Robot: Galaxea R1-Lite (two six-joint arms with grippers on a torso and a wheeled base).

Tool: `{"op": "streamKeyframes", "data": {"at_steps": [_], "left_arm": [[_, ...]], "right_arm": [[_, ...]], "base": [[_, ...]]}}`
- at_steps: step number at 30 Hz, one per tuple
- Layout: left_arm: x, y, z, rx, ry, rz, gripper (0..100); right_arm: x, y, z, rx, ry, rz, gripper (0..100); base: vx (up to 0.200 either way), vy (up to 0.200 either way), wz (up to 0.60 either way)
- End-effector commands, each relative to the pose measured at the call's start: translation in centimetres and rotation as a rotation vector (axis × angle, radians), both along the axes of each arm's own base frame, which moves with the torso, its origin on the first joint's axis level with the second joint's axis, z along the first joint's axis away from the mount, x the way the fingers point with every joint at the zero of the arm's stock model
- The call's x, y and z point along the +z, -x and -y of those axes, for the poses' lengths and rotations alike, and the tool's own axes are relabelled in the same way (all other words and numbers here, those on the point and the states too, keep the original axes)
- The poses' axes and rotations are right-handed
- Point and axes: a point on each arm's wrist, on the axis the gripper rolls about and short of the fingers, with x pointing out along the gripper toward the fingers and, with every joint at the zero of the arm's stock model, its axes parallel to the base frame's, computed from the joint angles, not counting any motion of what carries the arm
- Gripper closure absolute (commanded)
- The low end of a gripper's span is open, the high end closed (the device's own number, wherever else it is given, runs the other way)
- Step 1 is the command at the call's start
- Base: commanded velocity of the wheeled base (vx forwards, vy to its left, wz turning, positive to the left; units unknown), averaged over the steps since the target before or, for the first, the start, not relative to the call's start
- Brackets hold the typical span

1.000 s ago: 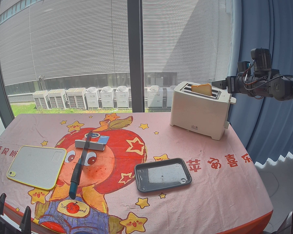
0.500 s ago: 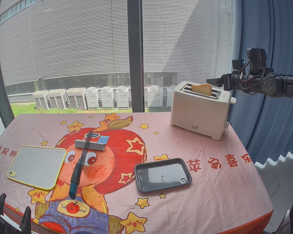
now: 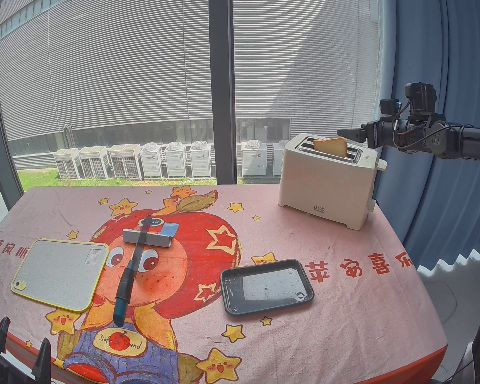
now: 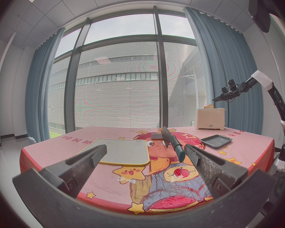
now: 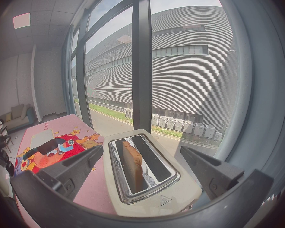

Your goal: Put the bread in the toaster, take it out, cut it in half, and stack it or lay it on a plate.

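Observation:
A slice of bread (image 3: 331, 146) (image 5: 132, 165) stands upright in a slot of the cream toaster (image 3: 328, 181) (image 5: 148, 181) at the table's back right, its top sticking out. My right gripper (image 3: 346, 133) (image 5: 142, 159) hovers open just right of the toaster's top, at the height of the bread, with nothing between its fingers. A knife (image 3: 129, 274) (image 4: 172, 140) lies on the cloth with its blade on a small grey rest (image 3: 146, 237). A cutting board (image 3: 60, 273) (image 4: 118, 151) lies at the front left. A dark plate (image 3: 266, 286) (image 4: 216, 141) sits mid-table. My left gripper (image 4: 145, 157) is open, low at the table's front left.
A blue curtain (image 3: 442, 81) hangs right of the toaster, close behind my right arm. A window frame post (image 3: 221, 76) stands behind the table. The table's right edge (image 3: 426, 300) falls away near the toaster.
My right gripper has moved left towards the toaster's top. Bread, knife, board and plate have stayed put.

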Motion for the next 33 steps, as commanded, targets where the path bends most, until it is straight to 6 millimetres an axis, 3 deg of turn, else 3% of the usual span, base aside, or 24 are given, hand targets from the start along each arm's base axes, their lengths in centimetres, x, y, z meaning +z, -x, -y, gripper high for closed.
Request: {"op": "streamKeyframes", "data": {"at_steps": [1, 11, 18, 33], "left_arm": [[-0.5, 0.0, 0.0, 0.0, 0.0, 0.0, 0], [-0.5, 0.0, 0.0, 0.0, 0.0, 0.0, 0], [-0.5, 0.0, 0.0, 0.0, 0.0, 0.0, 0], [-0.5, 0.0, 0.0, 0.0, 0.0, 0.0, 0]], "right_arm": [[-1.1, -1.1, 0.4, 0.012, 0.006, -0.002, 0], [-1.6, -1.3, -0.1, 0.042, 0.001, -0.009, 0], [-3.2, -1.6, -0.2, 0.051, 0.02, -0.041, 0], [-3.1, -1.7, -0.9, 0.066, 0.021, -0.034, 0]], "base": [[0.0, 0.0, 0.0], [0.0, 0.0, 0.0], [0.0, 0.0, 0.0], [0.0, 0.0, 0.0]]}}
